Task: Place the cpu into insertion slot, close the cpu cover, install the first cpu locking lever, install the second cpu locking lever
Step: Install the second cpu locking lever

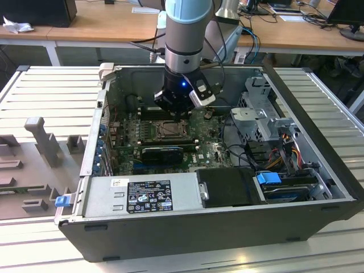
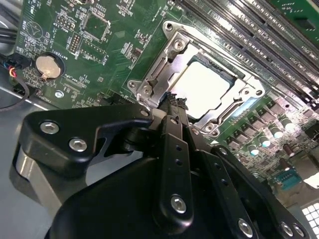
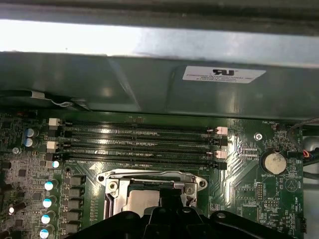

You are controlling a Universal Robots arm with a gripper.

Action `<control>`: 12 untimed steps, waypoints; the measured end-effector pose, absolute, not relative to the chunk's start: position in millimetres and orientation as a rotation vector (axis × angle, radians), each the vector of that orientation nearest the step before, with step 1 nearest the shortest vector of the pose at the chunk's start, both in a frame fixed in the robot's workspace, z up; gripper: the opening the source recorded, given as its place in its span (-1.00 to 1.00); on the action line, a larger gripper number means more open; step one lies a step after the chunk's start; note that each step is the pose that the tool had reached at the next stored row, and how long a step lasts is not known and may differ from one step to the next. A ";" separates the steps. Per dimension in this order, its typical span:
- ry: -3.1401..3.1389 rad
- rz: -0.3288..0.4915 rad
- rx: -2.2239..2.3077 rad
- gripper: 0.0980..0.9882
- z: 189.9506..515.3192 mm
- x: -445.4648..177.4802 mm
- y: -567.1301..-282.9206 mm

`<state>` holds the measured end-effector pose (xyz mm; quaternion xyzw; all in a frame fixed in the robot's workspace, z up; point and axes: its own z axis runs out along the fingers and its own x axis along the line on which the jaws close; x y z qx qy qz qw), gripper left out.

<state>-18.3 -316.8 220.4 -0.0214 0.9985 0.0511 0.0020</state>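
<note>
Cpu is lying flat in the insertion slot on the green motherboard, the cpu cover framing it; the gripper is hovering at its near edge, fingers pressed together, holding nothing

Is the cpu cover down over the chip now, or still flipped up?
Down. In the second wrist view the cpu cover lies flat around the cpu, which shows through its cut-out; the claw sits at its edge.

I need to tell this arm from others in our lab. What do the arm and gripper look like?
The arm has a pale blue joint cap over a silver-grey tube and a black wrist with a small blue light. Dark cables trail beside it. The matte black gripper has plate-like links fastened with round silver screws.
</note>
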 end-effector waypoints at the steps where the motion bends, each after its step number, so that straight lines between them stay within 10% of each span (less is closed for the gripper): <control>1: 3.133 0.160 -0.067 -0.98 220.4 -18.3 -317.2; 12: 3.133 0.160 -0.067 -0.98 238.7 -18.3 -318.5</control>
